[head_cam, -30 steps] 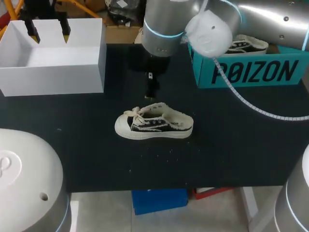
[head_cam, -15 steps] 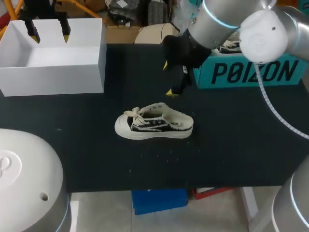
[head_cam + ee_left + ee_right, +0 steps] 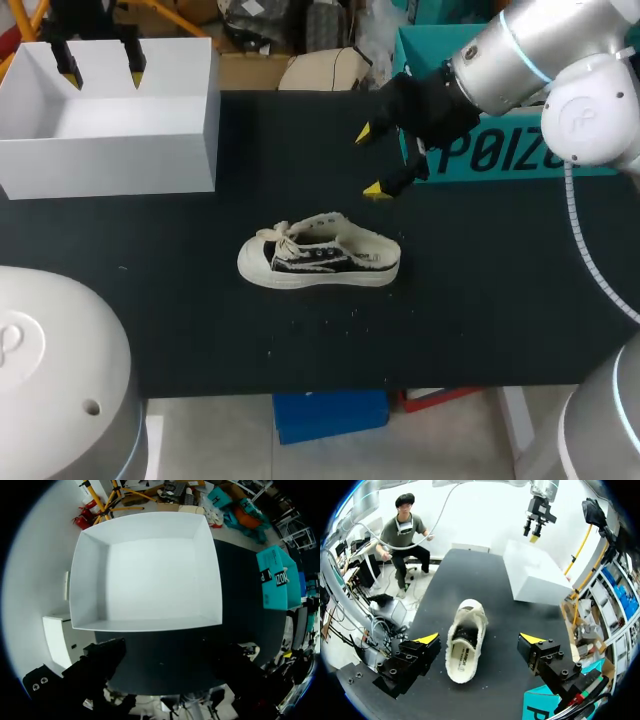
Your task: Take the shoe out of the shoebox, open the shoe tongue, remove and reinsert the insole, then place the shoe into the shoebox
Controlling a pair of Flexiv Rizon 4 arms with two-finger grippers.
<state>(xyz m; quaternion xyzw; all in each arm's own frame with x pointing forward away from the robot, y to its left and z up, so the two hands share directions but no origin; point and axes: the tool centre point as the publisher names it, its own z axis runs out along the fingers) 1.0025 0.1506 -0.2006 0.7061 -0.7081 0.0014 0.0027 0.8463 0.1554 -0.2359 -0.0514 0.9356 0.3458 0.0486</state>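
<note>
The shoe [image 3: 320, 255] sits upright in the middle of the table [image 3: 500, 300]; opening its tongue looks next. Just behind, the right end effector [image 3: 369, 161] hangs wide open, empty, and must drop to the tongue. Farthest, the left end effector [image 3: 100, 62], also open and empty, hovers over the white box [image 3: 110, 165].

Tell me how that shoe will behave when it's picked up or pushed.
The shoe looks like thin canvas, so it is probably light. Its frayed collar likely folds under a pinch. It sits upright on a flat rubber sole, so a push should slide it, not tip it.
</note>
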